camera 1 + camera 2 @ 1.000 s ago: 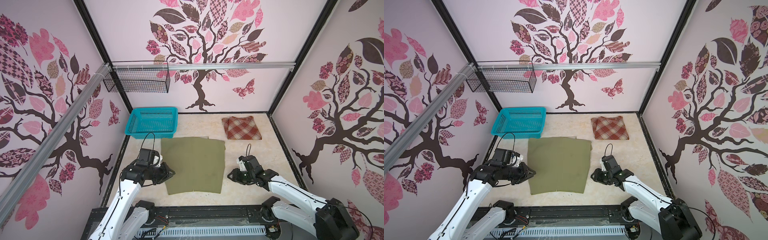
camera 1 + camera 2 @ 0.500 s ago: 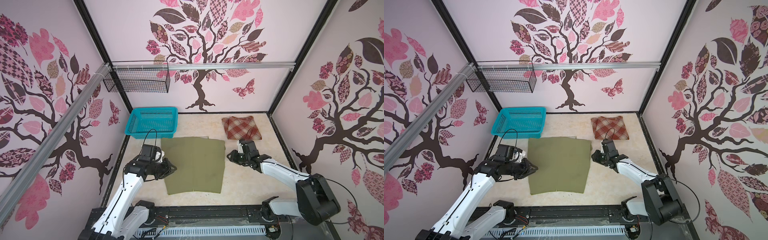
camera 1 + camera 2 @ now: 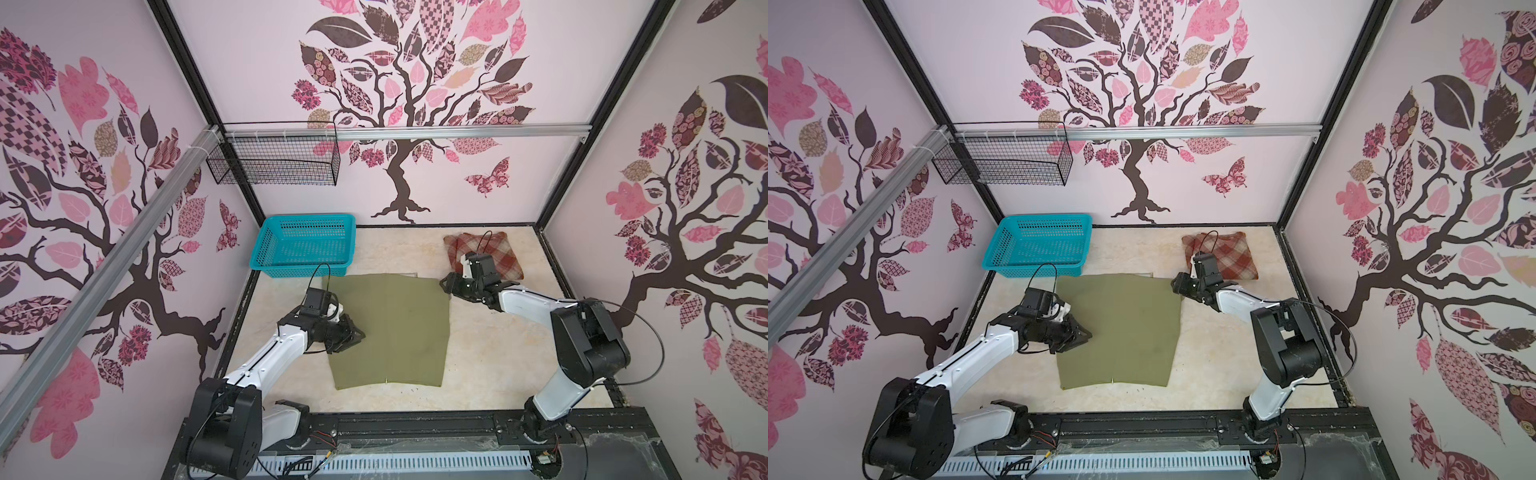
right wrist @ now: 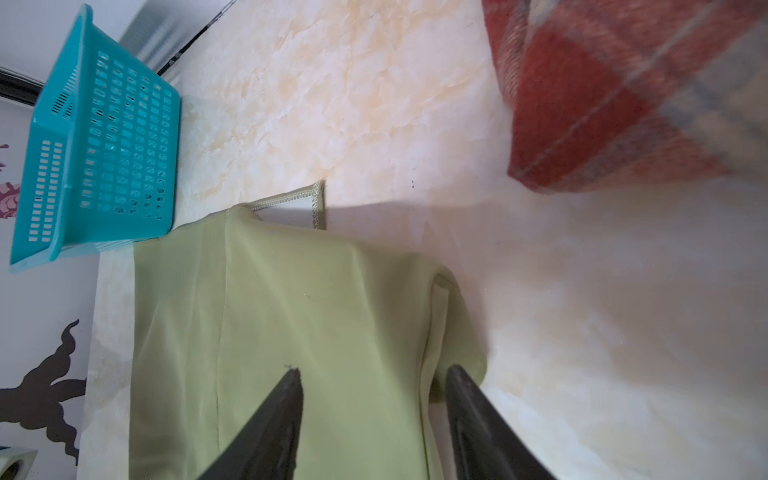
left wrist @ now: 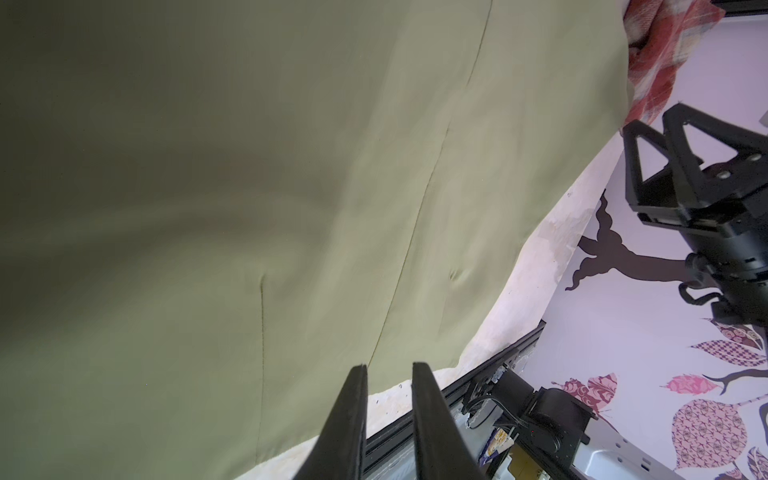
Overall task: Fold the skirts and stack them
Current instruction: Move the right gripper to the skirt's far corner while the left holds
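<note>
Nearest me, a bare strip of table (image 3: 490, 374) runs along the olive skirt (image 3: 390, 332) hem, with wider room to its right. My left gripper (image 3: 358, 335) is over the skirt's left edge, jaws narrowly parted, gripping nothing. Farther back, the right gripper (image 4: 372, 370) straddles the far right corner, spread wide, unclenched. Beyond lie the folded plaid skirt (image 3: 505, 259) and the turquoise basket (image 3: 299, 270), which is just beside the olive's far-left edge.

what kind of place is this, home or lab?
Probably a lab robot cell dressed up as a room. The left arm and right arm are mounted on a black rail base. The tree-decal walls sit in a black frame, with an aluminium bar across the back.
</note>
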`<action>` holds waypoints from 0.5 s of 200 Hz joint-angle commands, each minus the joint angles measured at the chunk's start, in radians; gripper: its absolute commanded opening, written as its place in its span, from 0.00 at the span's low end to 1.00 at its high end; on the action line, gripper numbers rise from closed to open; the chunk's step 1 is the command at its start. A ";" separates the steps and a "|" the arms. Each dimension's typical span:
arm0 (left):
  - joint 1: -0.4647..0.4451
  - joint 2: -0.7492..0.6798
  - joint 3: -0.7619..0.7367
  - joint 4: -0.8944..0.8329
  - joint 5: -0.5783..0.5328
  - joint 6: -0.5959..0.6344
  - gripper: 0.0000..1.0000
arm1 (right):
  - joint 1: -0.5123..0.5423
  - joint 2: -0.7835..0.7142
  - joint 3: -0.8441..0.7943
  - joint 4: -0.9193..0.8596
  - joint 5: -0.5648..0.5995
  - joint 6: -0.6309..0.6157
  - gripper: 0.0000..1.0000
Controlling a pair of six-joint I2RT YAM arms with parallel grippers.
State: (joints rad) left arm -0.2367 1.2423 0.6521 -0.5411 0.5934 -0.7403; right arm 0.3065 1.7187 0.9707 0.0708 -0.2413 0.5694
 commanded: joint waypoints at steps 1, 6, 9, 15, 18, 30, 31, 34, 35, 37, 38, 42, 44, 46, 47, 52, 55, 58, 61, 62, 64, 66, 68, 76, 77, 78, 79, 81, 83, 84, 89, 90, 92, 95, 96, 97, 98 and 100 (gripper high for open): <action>-0.004 0.014 -0.016 0.069 0.020 0.004 0.23 | -0.012 0.081 0.074 -0.014 -0.022 -0.005 0.52; -0.004 0.017 -0.014 0.066 0.020 0.008 0.23 | -0.012 0.094 0.086 -0.019 -0.024 -0.006 0.50; -0.004 0.020 -0.014 0.066 0.020 0.009 0.23 | -0.012 0.102 0.092 -0.022 -0.023 -0.006 0.48; -0.003 0.026 -0.013 0.065 0.022 0.013 0.23 | -0.012 0.115 0.106 -0.031 -0.024 -0.006 0.46; -0.004 0.028 -0.012 0.065 0.022 0.014 0.23 | -0.012 0.123 0.113 -0.034 -0.027 -0.008 0.45; -0.004 0.037 -0.011 0.066 0.025 0.019 0.22 | -0.012 0.144 0.137 -0.049 -0.036 -0.013 0.43; -0.003 0.039 -0.011 0.066 0.025 0.019 0.22 | -0.012 0.145 0.139 -0.049 -0.038 -0.014 0.43; -0.004 0.041 -0.011 0.067 0.025 0.020 0.22 | -0.012 0.149 0.142 -0.050 -0.041 -0.015 0.42; -0.004 0.042 -0.011 0.068 0.025 0.020 0.23 | -0.012 0.151 0.143 -0.051 -0.042 -0.016 0.42; -0.004 0.043 -0.010 0.068 0.025 0.021 0.22 | -0.012 0.154 0.146 -0.053 -0.044 -0.018 0.42; -0.004 0.044 -0.010 0.069 0.025 0.021 0.22 | -0.012 0.156 0.149 -0.054 -0.045 -0.017 0.42; -0.004 0.047 -0.009 0.069 0.026 0.022 0.22 | -0.012 0.159 0.154 -0.061 -0.045 -0.020 0.42; -0.005 0.049 -0.009 0.070 0.026 0.022 0.22 | -0.012 0.161 0.157 -0.065 -0.044 -0.021 0.42; -0.005 0.051 -0.008 0.069 0.027 0.023 0.22 | -0.012 0.162 0.159 -0.069 -0.040 -0.022 0.42; -0.005 0.052 -0.008 0.069 0.027 0.024 0.22 | -0.011 0.163 0.159 -0.070 -0.038 -0.023 0.42; -0.004 0.056 -0.008 0.071 0.029 0.024 0.22 | -0.012 0.164 0.163 -0.076 -0.031 -0.024 0.42; -0.003 0.058 -0.006 0.072 0.029 0.025 0.22 | -0.012 0.164 0.165 -0.081 -0.026 -0.024 0.43; -0.003 0.060 -0.006 0.073 0.031 0.025 0.22 | -0.012 0.163 0.165 -0.085 -0.020 -0.025 0.44; -0.004 0.061 -0.005 0.075 0.031 0.025 0.22 | -0.012 0.161 0.165 -0.090 -0.013 -0.026 0.45; -0.004 0.062 -0.006 0.075 0.031 0.025 0.22 | -0.012 0.160 0.165 -0.094 -0.010 -0.026 0.45; -0.004 0.064 -0.005 0.075 0.032 0.027 0.22 | -0.012 0.158 0.164 -0.096 -0.005 -0.027 0.46; -0.004 0.064 -0.005 0.074 0.032 0.027 0.23 | -0.012 0.156 0.163 -0.100 0.000 -0.028 0.47; -0.003 0.064 -0.005 0.075 0.032 0.028 0.22 | -0.012 0.154 0.162 -0.102 0.005 -0.029 0.48; -0.003 0.068 -0.004 0.076 0.034 0.029 0.22 | -0.013 0.140 0.154 -0.109 0.023 -0.032 0.50; -0.004 0.069 -0.003 0.076 0.034 0.030 0.23 | -0.012 0.139 0.152 -0.110 0.025 -0.032 0.51; -0.004 0.069 -0.004 0.076 0.033 0.031 0.22 | -0.012 0.137 0.152 -0.110 0.029 -0.033 0.51; -0.004 0.068 -0.004 0.076 0.033 0.031 0.22 | -0.012 0.135 0.150 -0.111 0.032 -0.033 0.51; -0.003 0.069 -0.003 0.077 0.033 0.031 0.22 | -0.012 0.131 0.148 -0.114 0.038 -0.033 0.52; -0.003 0.069 -0.004 0.077 0.033 0.032 0.23 | -0.012 0.127 0.145 -0.115 0.042 -0.033 0.53; -0.003 0.069 -0.005 0.077 0.033 0.032 0.22 | -0.013 0.126 0.143 -0.116 0.045 -0.034 0.53; -0.004 0.070 -0.005 0.077 0.033 0.033 0.22 | -0.012 0.116 0.137 -0.119 0.058 -0.031 0.54; -0.005 0.071 -0.005 0.077 0.033 0.033 0.22 | -0.012 0.114 0.135 -0.120 0.060 -0.031 0.55; -0.005 0.072 -0.005 0.079 0.033 0.033 0.22 | -0.012 0.111 0.133 -0.121 0.064 -0.031 0.55; -0.004 0.073 -0.006 0.080 0.032 0.033 0.22 | -0.012 0.104 0.129 -0.123 0.071 -0.032 0.56; -0.003 0.074 -0.006 0.080 0.032 0.033 0.22 | -0.013 0.103 0.128 -0.123 0.072 -0.031 0.56; -0.004 0.074 -0.006 0.081 0.032 0.033 0.22 | -0.012 0.102 0.127 -0.124 0.073 -0.031 0.56; -0.004 0.074 -0.006 0.082 0.032 0.033 0.22 | -0.012 0.100 0.126 -0.123 0.074 -0.031 0.56; -0.003 0.075 -0.007 0.082 0.032 0.033 0.22 | -0.012 0.097 0.124 -0.124 0.077 -0.031 0.56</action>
State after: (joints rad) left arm -0.2367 1.3083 0.6521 -0.4831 0.6151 -0.7292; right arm 0.2977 1.8519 1.1038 0.0013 -0.2283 0.5484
